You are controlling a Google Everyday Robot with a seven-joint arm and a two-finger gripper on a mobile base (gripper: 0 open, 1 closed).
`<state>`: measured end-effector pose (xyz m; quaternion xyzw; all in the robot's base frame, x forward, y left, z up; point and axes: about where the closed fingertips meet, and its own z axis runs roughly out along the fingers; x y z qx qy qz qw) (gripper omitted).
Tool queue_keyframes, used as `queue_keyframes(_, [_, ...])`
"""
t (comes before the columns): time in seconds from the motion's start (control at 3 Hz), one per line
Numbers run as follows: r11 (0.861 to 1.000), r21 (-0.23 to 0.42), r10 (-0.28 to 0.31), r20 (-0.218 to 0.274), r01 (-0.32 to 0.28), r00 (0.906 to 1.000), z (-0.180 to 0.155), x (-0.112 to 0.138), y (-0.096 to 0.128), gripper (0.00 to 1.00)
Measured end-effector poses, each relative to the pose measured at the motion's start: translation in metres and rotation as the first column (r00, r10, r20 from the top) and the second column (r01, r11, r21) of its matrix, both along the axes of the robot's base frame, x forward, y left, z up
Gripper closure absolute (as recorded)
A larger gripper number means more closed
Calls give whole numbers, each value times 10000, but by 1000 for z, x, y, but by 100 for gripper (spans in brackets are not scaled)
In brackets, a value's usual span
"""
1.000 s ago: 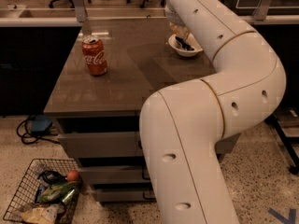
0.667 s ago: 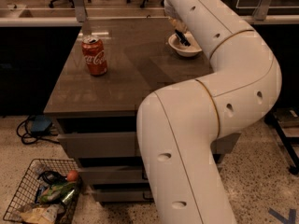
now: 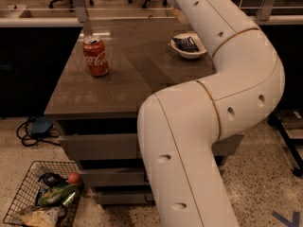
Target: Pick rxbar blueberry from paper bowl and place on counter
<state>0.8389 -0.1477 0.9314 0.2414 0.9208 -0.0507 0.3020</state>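
The rxbar blueberry (image 3: 185, 43), a small dark flat wrapped bar, lies inside the white paper bowl (image 3: 182, 54). The bowl stands on the far right part of the grey-brown counter (image 3: 132, 74). My big white arm rises from the lower middle, bends at the right and reaches back over the counter to the top edge of the view. My gripper (image 3: 180, 16) is at the end of it, just behind and above the bowl, mostly hidden by the arm. The bar is not in it.
A red cola can (image 3: 96, 56) stands upright on the counter's left part. Grey drawers (image 3: 99, 145) are below the top. A wire basket (image 3: 42, 200) with packets sits on the floor at lower left, with a cable (image 3: 33, 129) beside it. Office chairs stand behind the counter.
My arm end has pulled up and back from over the bowl. The bowl and the dark bar in it now show more fully. The can has not moved.
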Motion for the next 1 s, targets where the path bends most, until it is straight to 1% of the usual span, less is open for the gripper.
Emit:
queue_keyframes(0.33, [9999, 13, 161, 576, -162, 9982, 29, 1, 0, 100])
queue_keyframes(0.67, [9995, 55, 302, 822, -308, 9962, 43, 0, 1, 100])
queue_keyframes(1.0, [9995, 32, 308, 768, -311, 9966, 38, 2, 1, 77])
